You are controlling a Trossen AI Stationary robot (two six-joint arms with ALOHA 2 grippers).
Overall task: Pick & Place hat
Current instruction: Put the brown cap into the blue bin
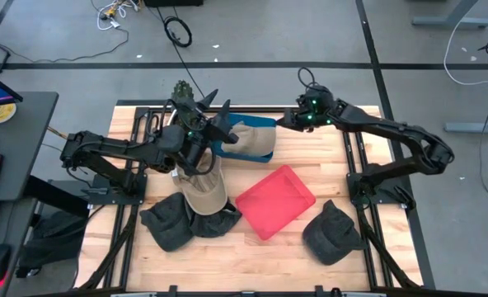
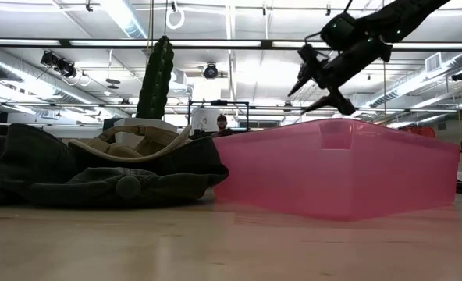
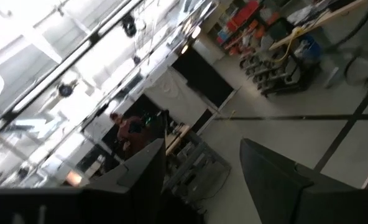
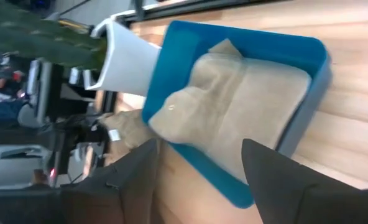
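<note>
A tan hat [image 1: 256, 142] [image 4: 246, 106] lies inside a blue bin [image 1: 252, 121] [image 4: 252, 34] at the table's far middle. A second tan hat [image 1: 203, 191] [image 2: 129, 140] rests on a pile of dark hats [image 1: 168, 223] [image 2: 98, 176]. My left gripper [image 1: 217, 106] [image 3: 202, 155] hovers over the bin's left end, tipped upward toward the room, open and empty. My right gripper [image 1: 281, 122] [image 4: 199, 144] [image 2: 317, 90] hangs in the air just right of the bin, open, pointing at the hat inside.
A pink tray [image 1: 275, 200] [image 2: 340, 168] sits near the table's middle. Another dark hat [image 1: 333, 233] lies at the near right. A cactus [image 1: 182, 92] [image 2: 154, 78] in a white pot [image 4: 125, 56] stands beside the bin's far left corner.
</note>
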